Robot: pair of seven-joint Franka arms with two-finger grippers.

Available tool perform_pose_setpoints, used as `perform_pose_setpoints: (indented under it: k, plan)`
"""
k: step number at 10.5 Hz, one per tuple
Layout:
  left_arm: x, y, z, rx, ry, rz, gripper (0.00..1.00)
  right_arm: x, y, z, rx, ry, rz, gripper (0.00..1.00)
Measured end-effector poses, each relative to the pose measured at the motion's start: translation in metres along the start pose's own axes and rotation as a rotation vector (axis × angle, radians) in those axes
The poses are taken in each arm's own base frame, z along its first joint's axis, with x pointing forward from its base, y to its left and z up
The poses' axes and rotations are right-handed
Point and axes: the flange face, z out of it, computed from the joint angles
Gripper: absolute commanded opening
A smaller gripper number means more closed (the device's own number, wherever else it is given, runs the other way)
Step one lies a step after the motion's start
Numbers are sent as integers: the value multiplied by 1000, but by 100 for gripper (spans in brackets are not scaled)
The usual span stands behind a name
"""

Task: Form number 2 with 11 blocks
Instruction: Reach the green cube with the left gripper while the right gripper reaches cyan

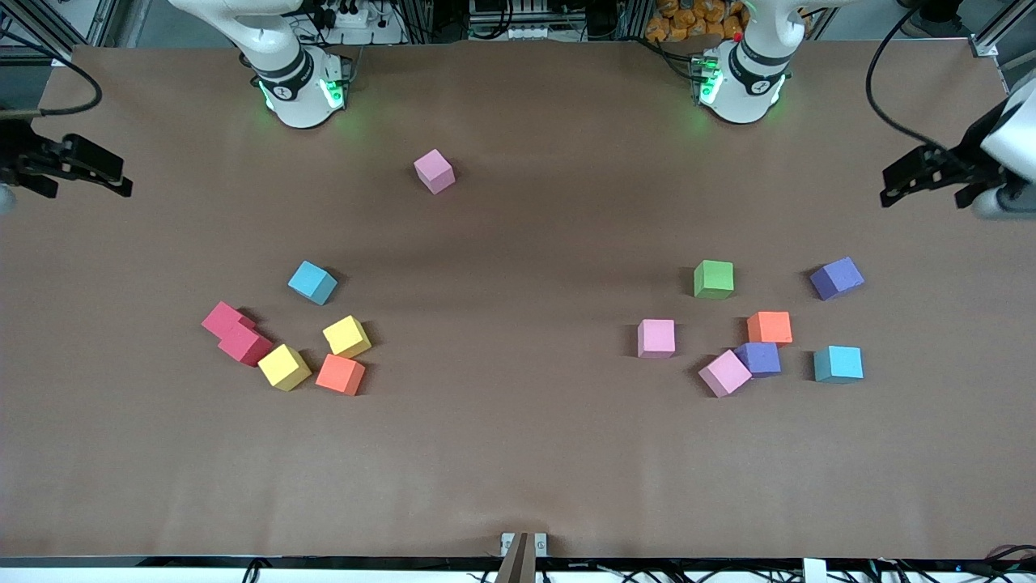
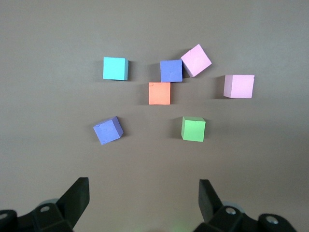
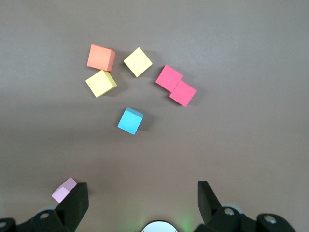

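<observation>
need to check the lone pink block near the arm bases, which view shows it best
The front view: the lone pink block sits whole and unobstructed. The right wrist view catches it partly hidden by that gripper's finger; the left wrist view misses it.

Matte foam blocks, matte brown table

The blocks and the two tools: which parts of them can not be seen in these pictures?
- Front view: the right tool and left tool are cut by the picture's side edges.
- Right wrist view: the pink block is partly hidden by that tool's finger.
- Front view: the purple block is partly covered by the pink block touching it.
- The number 2 appears nowhere.
</observation>
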Motion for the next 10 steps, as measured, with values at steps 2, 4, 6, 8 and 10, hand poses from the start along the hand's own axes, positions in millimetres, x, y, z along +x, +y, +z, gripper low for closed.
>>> perform_pose_setpoints:
  k: [2, 4, 6, 8, 10]
  plan:
    - [11, 1, 22, -1, -40, 3, 100, 22, -11, 33, -1, -41, -20, 100]
    - [20, 4, 58, -3, -96, 6, 100, 44, -21, 75, -2, -96, -37, 100]
    - [24, 10, 124, -4, -121, 16, 100, 55, -34, 120, -4, -146, -80, 100]
    - [20, 28, 182, -5, -110, 38, 100, 56, -43, 159, -1, -173, -174, 100]
    - [23, 42, 216, -6, -110, 41, 100, 54, -50, 192, 5, -197, -273, 100]
